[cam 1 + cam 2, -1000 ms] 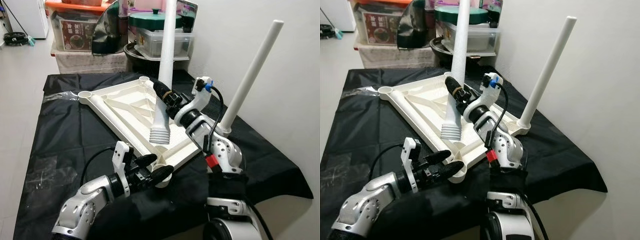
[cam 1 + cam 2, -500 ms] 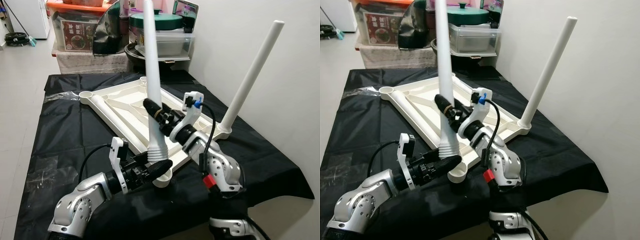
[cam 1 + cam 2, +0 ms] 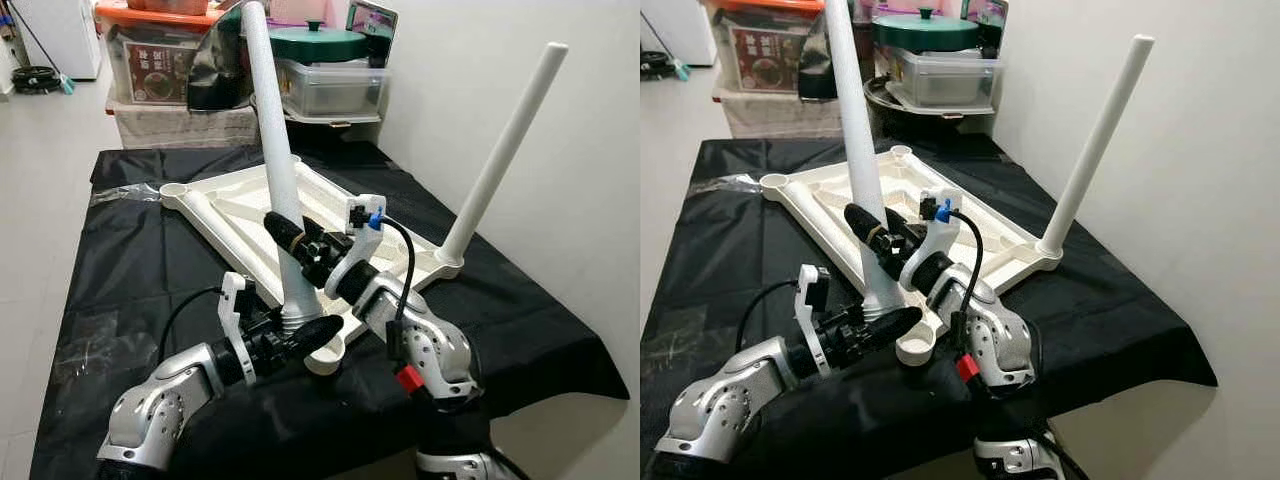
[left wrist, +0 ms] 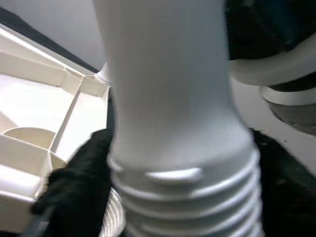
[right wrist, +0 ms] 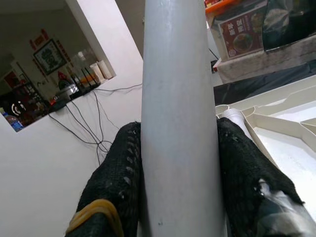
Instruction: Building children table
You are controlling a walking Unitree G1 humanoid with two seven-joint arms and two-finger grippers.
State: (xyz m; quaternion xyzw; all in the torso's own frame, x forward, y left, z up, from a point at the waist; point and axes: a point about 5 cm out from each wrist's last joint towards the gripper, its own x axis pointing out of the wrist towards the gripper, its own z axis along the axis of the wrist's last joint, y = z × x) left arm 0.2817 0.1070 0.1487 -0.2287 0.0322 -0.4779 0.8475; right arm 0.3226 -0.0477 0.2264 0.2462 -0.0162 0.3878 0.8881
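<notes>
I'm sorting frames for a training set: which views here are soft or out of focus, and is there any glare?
Eye views: sharp, evenly lit, faint sheen on the black cloth. Left wrist view: the leg sits very close, its threads and the fingers soft. Right wrist view: leg and fingers fairly sharp, bright wall but no strong glare.

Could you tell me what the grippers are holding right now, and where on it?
The right gripper clamps the white table leg on its lower shaft; the left gripper brackets its threaded end.
</notes>
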